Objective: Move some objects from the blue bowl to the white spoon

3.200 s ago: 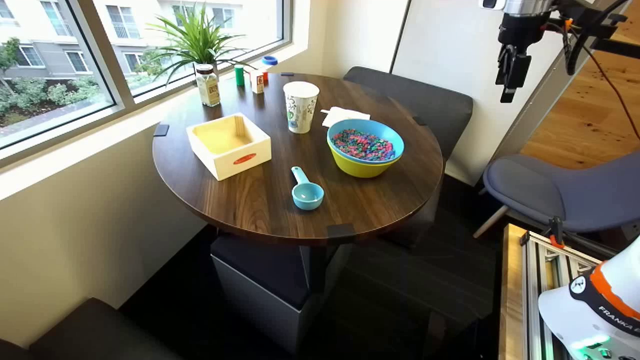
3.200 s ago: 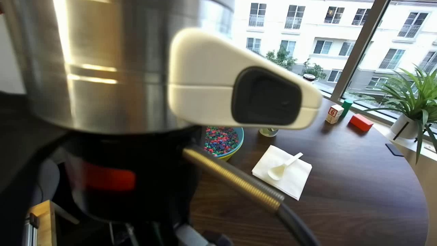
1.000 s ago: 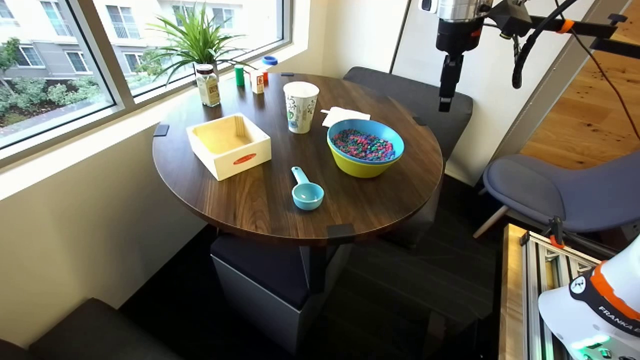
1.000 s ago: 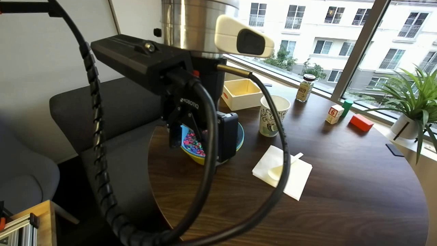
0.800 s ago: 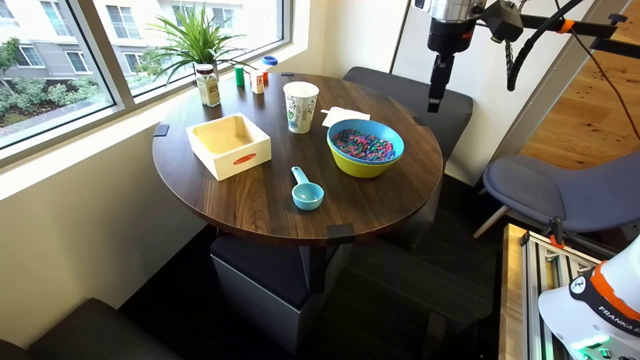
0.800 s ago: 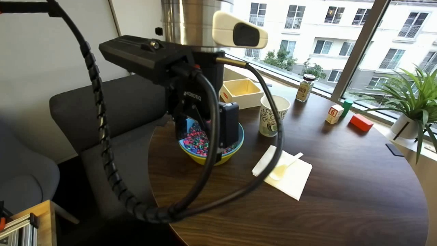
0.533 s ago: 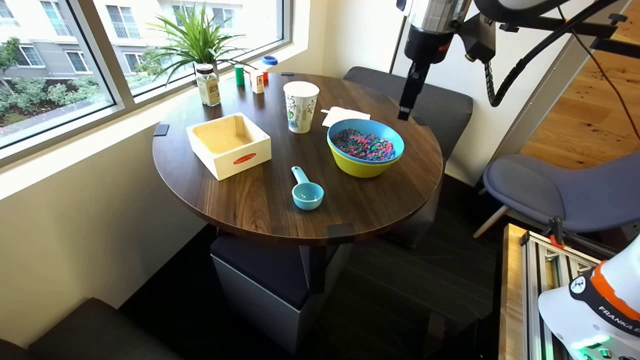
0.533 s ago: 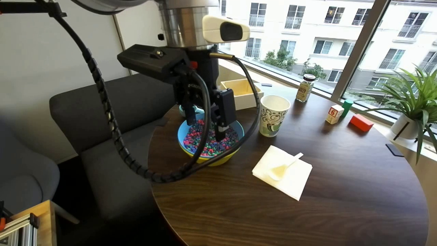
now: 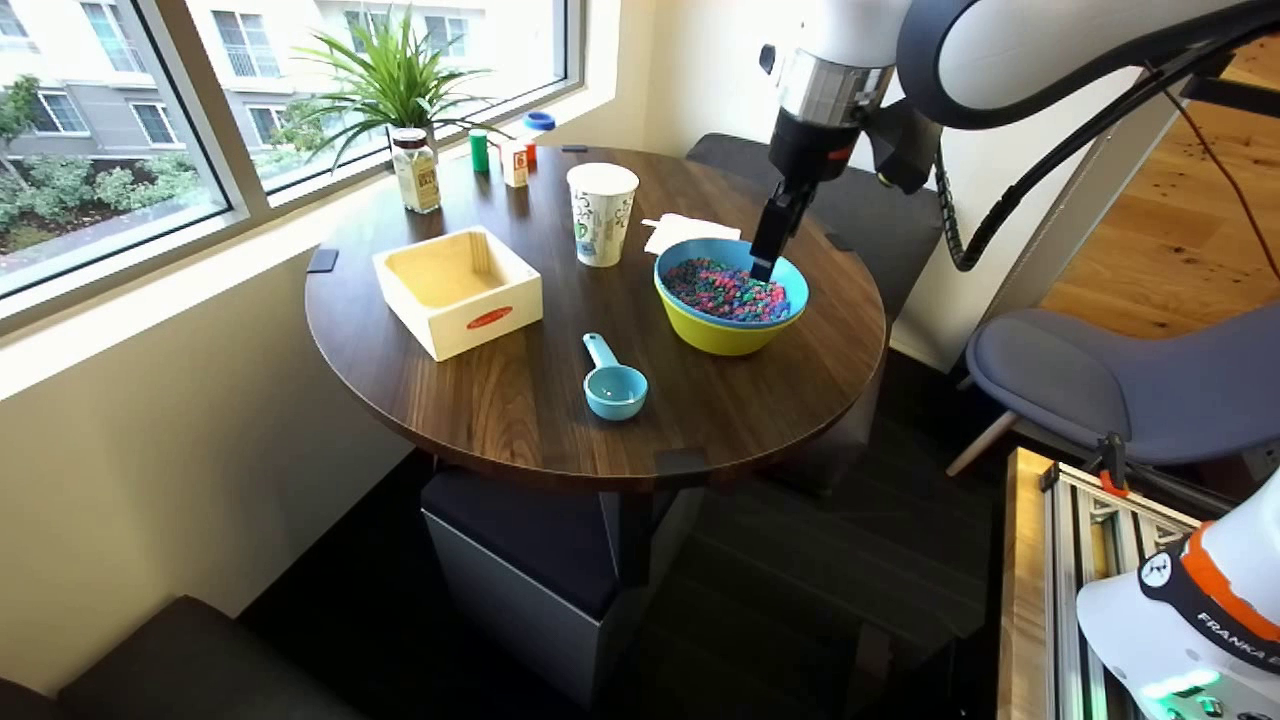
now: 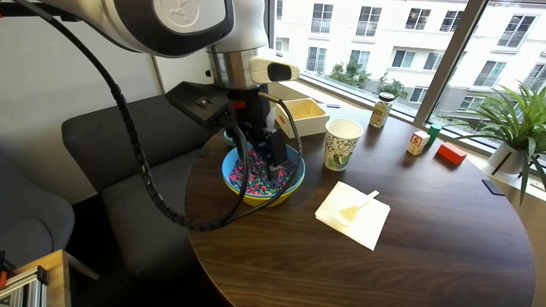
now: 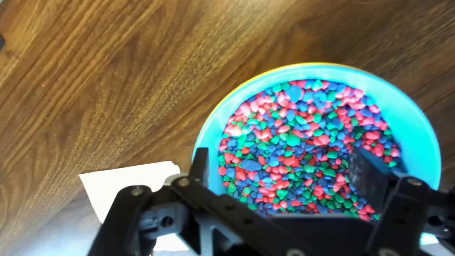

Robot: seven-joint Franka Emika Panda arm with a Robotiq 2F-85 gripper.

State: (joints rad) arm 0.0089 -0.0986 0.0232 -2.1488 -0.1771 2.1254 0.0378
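The blue bowl [image 9: 703, 250] has a yellow-green outside and stands on the table. It is also in the wrist view [image 11: 421, 137]. The objects [image 11: 284, 142], tiny pink, blue and green stones, fill its lower part. My gripper [image 9: 763, 264] is tilted, its tips low over or inside the bowl. In the wrist view my gripper [image 11: 280, 167] is open; one finger is over the stones, the other near the bowl's wall. Whether the tips touch stones I cannot tell. The white spoon [image 10: 347, 214] lies on a white napkin [image 10: 367, 230]; my gripper mostly hides it in the wrist view.
A patterned paper cup [image 10: 340, 145] stands close to the bowl and napkin. A teal scoop [image 9: 615, 390] and a wooden box [image 9: 490, 318] are on the same round table [image 9: 540, 420]. A glass jar [image 9: 417, 175] and small blocks stand by the window.
My gripper has moved from high beside the table to the bowl, coming down and tilting. The bowl, spoon and napkin have not moved.
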